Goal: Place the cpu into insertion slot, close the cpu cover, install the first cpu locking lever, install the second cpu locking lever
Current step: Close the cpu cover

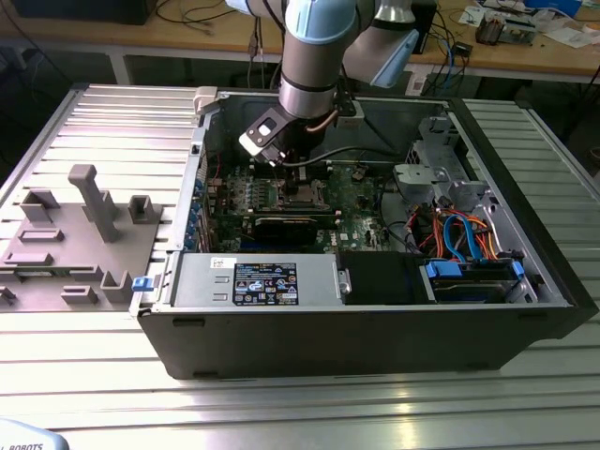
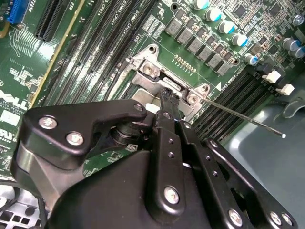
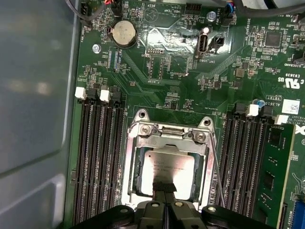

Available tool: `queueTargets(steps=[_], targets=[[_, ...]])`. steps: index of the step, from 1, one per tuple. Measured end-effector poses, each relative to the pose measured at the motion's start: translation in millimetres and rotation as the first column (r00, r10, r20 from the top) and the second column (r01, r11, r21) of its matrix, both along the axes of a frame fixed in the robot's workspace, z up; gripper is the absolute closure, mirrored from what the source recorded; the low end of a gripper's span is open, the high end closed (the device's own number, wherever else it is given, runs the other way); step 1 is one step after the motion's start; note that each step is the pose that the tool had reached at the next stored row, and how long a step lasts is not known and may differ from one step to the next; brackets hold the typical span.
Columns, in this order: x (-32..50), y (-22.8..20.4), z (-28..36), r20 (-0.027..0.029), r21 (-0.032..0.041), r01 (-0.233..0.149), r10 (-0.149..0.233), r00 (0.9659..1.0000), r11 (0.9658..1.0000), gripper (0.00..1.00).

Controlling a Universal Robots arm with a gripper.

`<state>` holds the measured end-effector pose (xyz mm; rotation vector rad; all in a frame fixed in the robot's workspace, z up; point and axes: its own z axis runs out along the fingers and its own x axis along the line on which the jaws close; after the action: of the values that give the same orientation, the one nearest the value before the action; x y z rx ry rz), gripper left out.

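In the first wrist view's lower centre, the hand [image 3: 164,187], fingers pinched together and holding nothing, sets its tip on the end edge of the metal cpu [image 3: 167,162] cover, apparently to press it down closed over the cpu.

Bright, even light from above washed the ribbed silver aluminium table [image 1: 103,122], paling its far corner at the exterior view's left, while the open black computer case [image 1: 375,328] held shade inside. In the first wrist view, soft glare lay on the smooth grey case wall [image 3: 33,95] and the dull silver square cpu [image 3: 167,164].
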<state>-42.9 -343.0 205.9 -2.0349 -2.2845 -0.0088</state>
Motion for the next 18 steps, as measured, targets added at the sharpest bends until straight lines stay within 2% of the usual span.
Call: queueTargets(steps=[7,8,9,12,18], targets=[[2.3,-0.1,-1.0,-0.0003,-0.0014,0.0,0.0,1.0,1.0,0.89],[7.5,0.0,-1.1,0.0,-0.0011,0.0,0.0,1.0,1.0,0.89],[8.0,0.0,-1.1,0.0001,-0.001,0.0,0.0,1.0,1.0,0.89],[-3.7,0.0,-0.8,0.0067,-0.0006,0.0,0.0,1.0,1.0,0.89],[-5.8,-1.8,-3.4,0.0065,0.0,0.0,0.0,1.0,1.0,0.89]])
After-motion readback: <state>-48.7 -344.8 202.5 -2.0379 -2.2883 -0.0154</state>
